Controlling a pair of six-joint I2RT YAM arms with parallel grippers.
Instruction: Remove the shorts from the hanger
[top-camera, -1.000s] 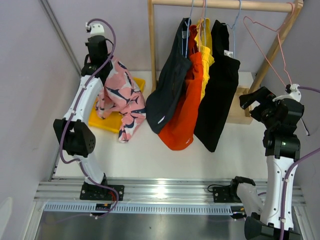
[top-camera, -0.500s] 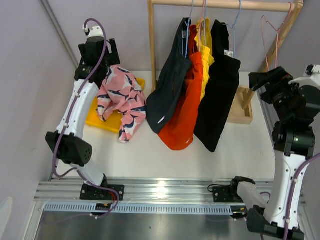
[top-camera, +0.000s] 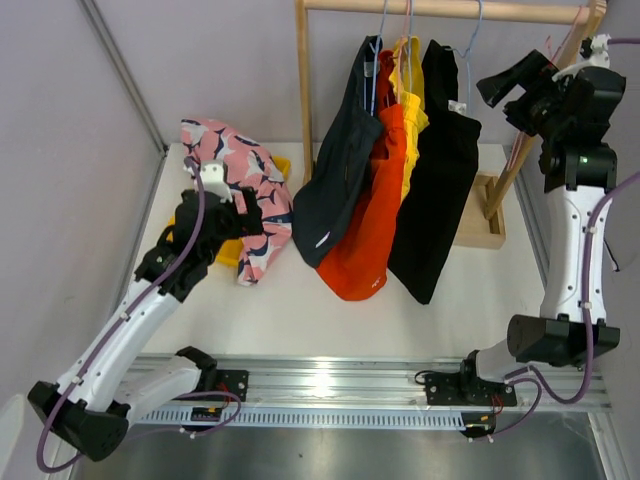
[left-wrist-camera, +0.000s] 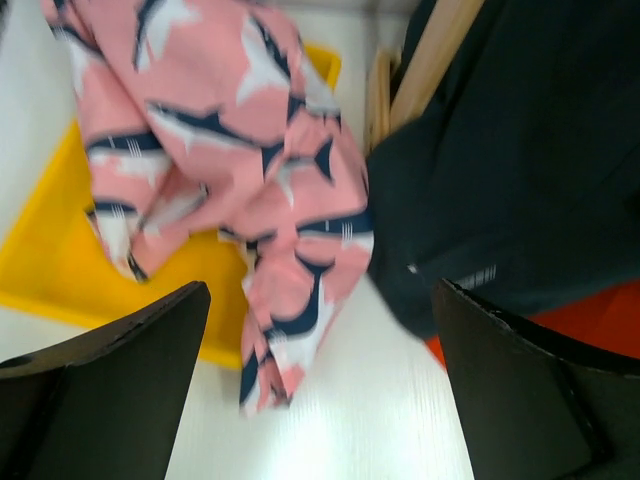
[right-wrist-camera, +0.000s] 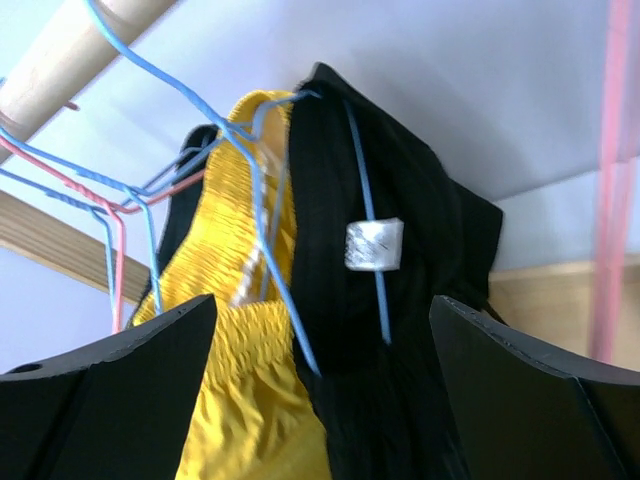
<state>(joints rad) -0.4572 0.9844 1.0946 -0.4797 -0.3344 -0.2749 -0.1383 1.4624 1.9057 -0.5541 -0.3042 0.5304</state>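
Your left gripper (left-wrist-camera: 320, 292) is spread wide with nothing in it, held well above and short of the pink printed shorts (left-wrist-camera: 250, 190). Those are off the rack, bunched up partly on the yellow tray (left-wrist-camera: 60, 265) and partly spilling onto the white table (top-camera: 300, 310). Your right gripper (right-wrist-camera: 322, 300) is wide open too, empty, up near the wooden rail (top-camera: 450, 10) and facing the black shorts (right-wrist-camera: 400, 330) and yellow shorts (right-wrist-camera: 240, 400) on their blue wire hangers (right-wrist-camera: 270, 210). The slate grey shorts (top-camera: 335, 190) and orange-red shorts (top-camera: 370, 230) hang beside them.
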